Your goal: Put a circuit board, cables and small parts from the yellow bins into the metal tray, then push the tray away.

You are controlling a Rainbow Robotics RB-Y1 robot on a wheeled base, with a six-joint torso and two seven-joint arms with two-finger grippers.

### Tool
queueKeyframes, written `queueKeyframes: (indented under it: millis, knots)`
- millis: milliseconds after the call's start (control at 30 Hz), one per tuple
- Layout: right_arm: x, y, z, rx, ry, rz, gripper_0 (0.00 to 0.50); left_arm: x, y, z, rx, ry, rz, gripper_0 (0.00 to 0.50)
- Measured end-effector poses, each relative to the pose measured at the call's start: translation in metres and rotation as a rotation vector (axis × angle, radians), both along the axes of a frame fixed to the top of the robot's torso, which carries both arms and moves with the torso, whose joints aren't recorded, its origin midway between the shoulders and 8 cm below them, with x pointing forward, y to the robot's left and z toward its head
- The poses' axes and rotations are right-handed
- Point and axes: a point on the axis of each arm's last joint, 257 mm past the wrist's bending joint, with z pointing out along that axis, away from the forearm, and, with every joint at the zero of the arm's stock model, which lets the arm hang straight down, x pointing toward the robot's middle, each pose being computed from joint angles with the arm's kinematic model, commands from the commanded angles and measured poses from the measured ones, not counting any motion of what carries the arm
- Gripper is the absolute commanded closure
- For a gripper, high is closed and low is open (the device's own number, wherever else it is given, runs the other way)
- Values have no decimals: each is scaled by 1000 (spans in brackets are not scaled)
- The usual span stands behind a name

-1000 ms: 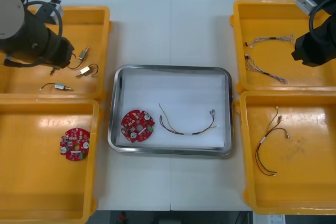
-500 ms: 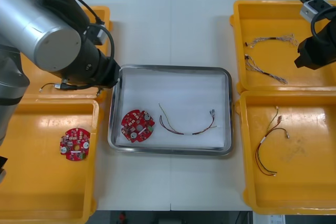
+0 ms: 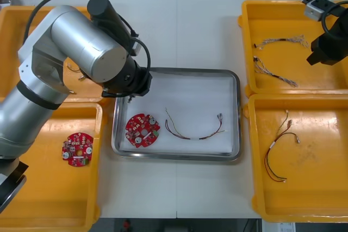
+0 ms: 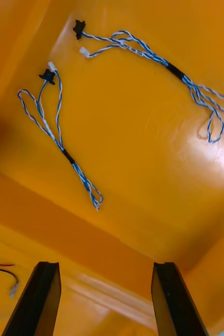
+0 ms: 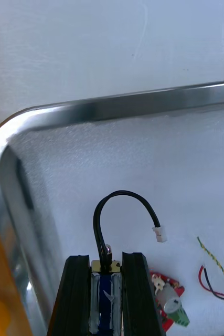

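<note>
My left gripper (image 5: 105,260) is clamped narrow on a small metal part (image 5: 105,281). Both fingers (image 5: 77,294) press its sides, and its black lead (image 5: 117,202) arches up and out ahead of me to a white plug (image 5: 159,234). I'm hanging over the metal tray (image 3: 176,70), just inside its far left corner, with the white lining below me.

The circuit board (image 3: 143,130) already lies in the tray, close beside my fingertips on the near side. The red and yellow cable (image 3: 193,129) curls just past it, toward the middle. So the job now is a clean set-down, and the spot matters.

I want the bare white patch between the corner rim and the board. It shouldn't go on top of the board, and it shouldn't sit so tight to the rim that the part tips against the wall. I reckon I should come down low before letting go, because a small hard part dropped from height will likely bounce or roll. That springy lead could drag it sideways too, so I'd settle the part first, then open wide and lift straight up. That way the loop doesn't catch on a finger.

My right gripper (image 4: 105,265) waits spread wide over the far yellow bin (image 3: 243,25) on the right of the bench (image 3: 179,25). The blue and white cables (image 4: 59,136) lie loose beneath it.
</note>
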Motion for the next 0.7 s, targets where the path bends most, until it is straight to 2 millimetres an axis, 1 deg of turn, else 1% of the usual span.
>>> queueKeyframes:
  millis: [67,167,333,467,533,600,633,700]
  knots:
    - [7,0,-3,-31,-10,43,0,4,-4,-4,-4,-6,-2,498]
    - [16,0,-10,-55,-24,54,0,10,-7,-11,-8,-19,-4,499]
    - [24,-2,-27,-74,-15,94,0,16,-5,-22,11,-26,-1,500]
    - [32,2,-34,-95,-28,140,0,16,-4,-27,15,-21,2,497]
    - [36,5,-37,-104,-35,151,0,17,-4,-27,16,-22,2,482]
    - [38,8,-40,-117,-37,161,0,17,-4,-27,16,-22,2,236]
    - [39,9,-42,-124,-38,164,0,17,-4,-27,16,-22,3,103]
    - [40,11,-45,-126,-38,167,0,17,-4,-27,17,-23,3,0]
